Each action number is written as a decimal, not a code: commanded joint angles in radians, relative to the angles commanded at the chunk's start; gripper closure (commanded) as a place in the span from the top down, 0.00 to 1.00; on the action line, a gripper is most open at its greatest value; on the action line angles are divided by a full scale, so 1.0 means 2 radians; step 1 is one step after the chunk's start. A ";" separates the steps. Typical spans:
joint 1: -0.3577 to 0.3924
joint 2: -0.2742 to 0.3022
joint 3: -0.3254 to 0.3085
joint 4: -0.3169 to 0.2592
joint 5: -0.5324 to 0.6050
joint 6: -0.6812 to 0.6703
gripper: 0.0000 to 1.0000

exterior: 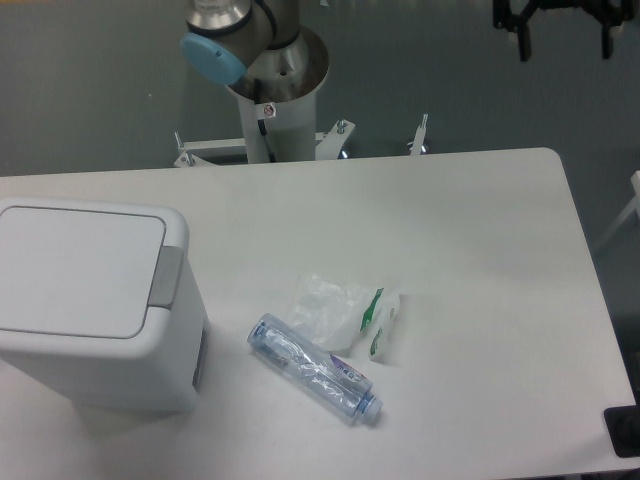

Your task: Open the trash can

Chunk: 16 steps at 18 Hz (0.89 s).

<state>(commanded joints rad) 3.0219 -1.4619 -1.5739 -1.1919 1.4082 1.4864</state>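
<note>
The trash can (95,300) is a large white boxy bin at the left of the table. Its flat lid (75,270) lies shut. The grey push bar (167,275) runs along the lid's right edge. My gripper (563,40) is a black shape at the top right edge of the view, high above the table's far right corner and far from the bin. Its two fingers (522,45) hang wide apart with nothing between them. Its upper part is cut off by the frame.
A crushed clear plastic bottle (315,370) lies right of the bin. Crumpled clear wrap (325,305) and a white-and-green packet (380,325) lie just behind it. The arm's base (275,90) stands behind the table's far edge. A black object (625,432) sits at the right edge.
</note>
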 joint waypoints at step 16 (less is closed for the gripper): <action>-0.083 0.006 0.002 0.007 -0.010 -0.254 1.00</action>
<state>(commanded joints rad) 2.8550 -1.4496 -1.5693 -1.1782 1.3883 0.9779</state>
